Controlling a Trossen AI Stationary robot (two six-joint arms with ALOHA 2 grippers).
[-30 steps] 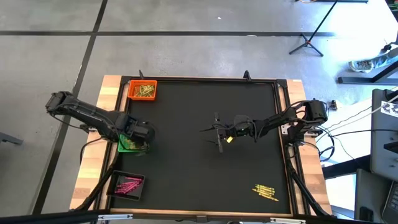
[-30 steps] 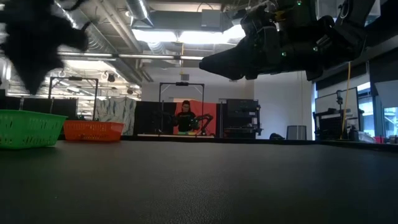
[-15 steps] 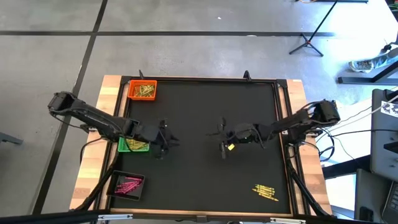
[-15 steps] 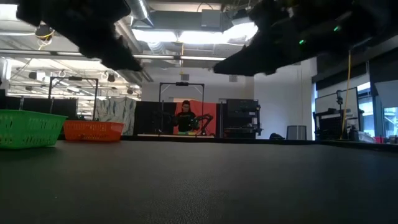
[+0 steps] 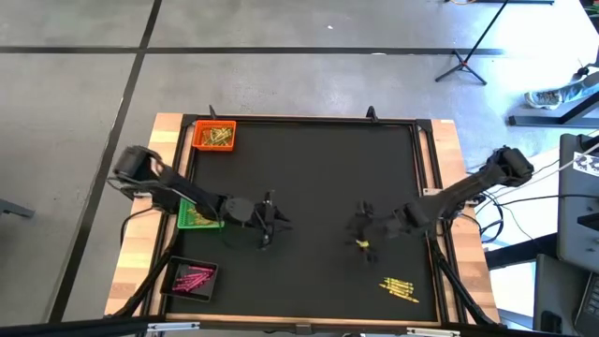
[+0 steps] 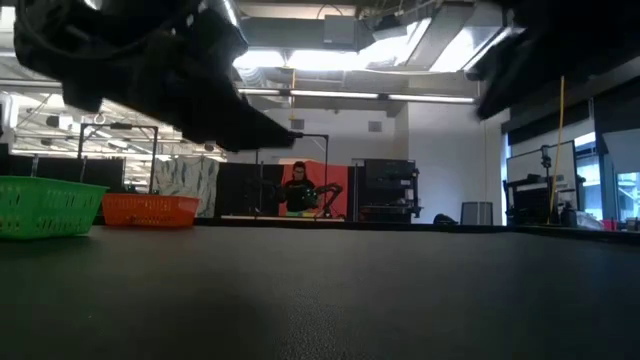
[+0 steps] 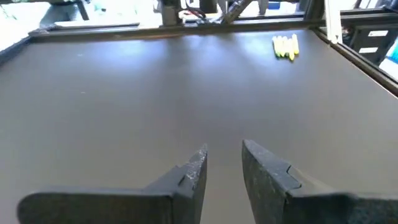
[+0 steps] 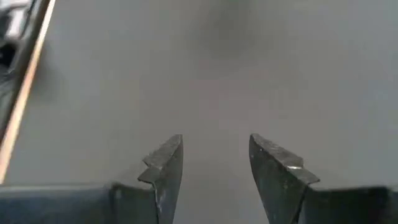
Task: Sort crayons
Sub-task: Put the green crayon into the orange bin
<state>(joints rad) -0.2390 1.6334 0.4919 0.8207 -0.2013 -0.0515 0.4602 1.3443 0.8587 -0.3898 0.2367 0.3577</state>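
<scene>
**Spotter:** Grippers first. Your left gripper [image 5: 266,223] hovers over the bare mat at about 8 o'clock from the worktop's [image 5: 309,168] centre, its jaws parted with nothing between them. Your right gripper [image 5: 361,227] hangs at about 4 o'clock, also parted. There is a speck of yellow at its tip in the high view, yet its own wrist view shows nothing between the jaws, so I would not call that a hold.

**Operator:** How far along are you counting me?

**Spotter:** Mostly done, I judge. The orange tray [image 5: 214,136] at 11 o'clock holds yellowish crayons, the green tray [image 5: 198,217] at 9 o'clock holds some, and the black tray [image 5: 192,277] at 7 o'clock holds the pink ones. What you have left is the yellow crayons [image 5: 400,286], a small loose bunch at 5 o'clock, near the front right corner.

**Operator:** Which way do they lie?

**Spotter:** Flat, side by side, touching. Their long axis runs roughly 10 to 4 o'clock. I cannot tell you which ends are the tips.
</scene>
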